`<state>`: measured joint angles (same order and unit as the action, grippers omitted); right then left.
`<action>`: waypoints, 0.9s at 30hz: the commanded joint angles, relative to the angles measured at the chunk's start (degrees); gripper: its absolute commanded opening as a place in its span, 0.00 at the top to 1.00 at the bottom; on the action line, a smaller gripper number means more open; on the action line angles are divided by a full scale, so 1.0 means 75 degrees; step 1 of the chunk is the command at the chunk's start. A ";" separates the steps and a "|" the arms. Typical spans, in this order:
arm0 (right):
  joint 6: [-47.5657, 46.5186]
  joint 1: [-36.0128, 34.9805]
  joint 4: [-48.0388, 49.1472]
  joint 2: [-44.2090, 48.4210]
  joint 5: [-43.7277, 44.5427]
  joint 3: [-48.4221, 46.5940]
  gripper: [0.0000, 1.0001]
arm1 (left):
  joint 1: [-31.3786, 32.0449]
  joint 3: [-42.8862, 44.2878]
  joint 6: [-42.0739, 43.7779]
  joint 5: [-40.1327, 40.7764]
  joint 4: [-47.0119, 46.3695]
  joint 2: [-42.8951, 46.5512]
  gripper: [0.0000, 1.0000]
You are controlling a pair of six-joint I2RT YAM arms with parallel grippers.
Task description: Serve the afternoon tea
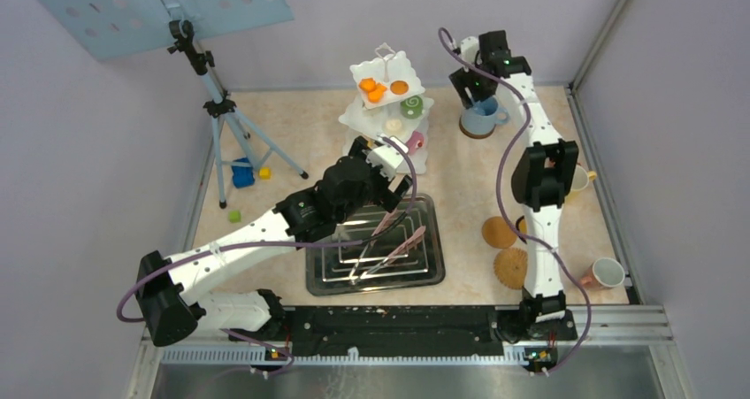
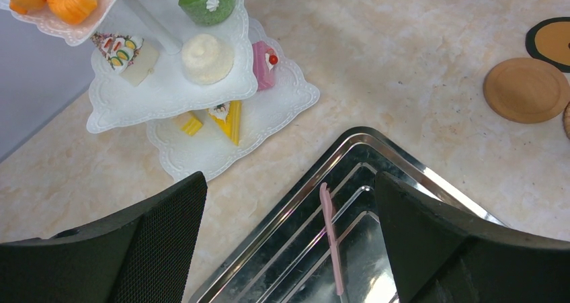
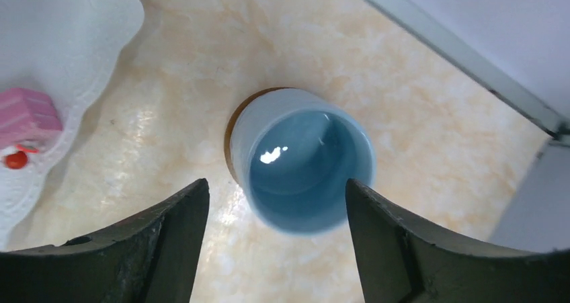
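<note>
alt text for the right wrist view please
A blue mug stands upright on a brown coaster on the marbled table, framed by the open right tool. At left, a pink pastry sits on the white stand's edge.

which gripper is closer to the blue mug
Right. The right gripper hovers directly over the blue mug, jaws open to either side of it. The left gripper is far off, over the steel tray's corner beside the white stand.
</note>
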<state>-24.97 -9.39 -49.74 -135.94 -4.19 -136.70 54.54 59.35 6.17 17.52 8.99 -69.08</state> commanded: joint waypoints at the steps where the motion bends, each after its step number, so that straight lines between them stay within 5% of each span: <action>1: 0.1731 -0.0528 0.0126 0.2303 0.2121 0.0107 0.26 | 0.0046 -0.0025 0.0017 -0.0056 -0.0379 0.0088 0.01; 3: 0.3061 -0.0667 0.0451 0.3272 0.2897 0.1528 0.26 | 0.0057 -0.0038 0.0008 -0.0088 -0.0390 0.0175 0.01; 9: 0.5766 -0.1219 0.1330 0.6266 0.2605 0.6587 0.26 | 0.0190 -0.0050 0.0000 -0.0074 -0.0399 0.0263 0.01; 18: 0.8398 -0.1226 0.1739 0.9447 0.2063 1.1770 0.35 | 0.0239 0.0037 -0.0133 -0.0269 -0.0379 0.0226 0.01; 27: 0.9431 -0.1206 0.3488 0.9586 0.2211 1.3779 0.35 | 0.0239 0.0032 -0.0178 -0.0319 -0.0355 0.0268 0.01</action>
<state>41.06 -18.52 -34.17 -65.60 10.55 -35.83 56.01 59.35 5.82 15.79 8.97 -68.73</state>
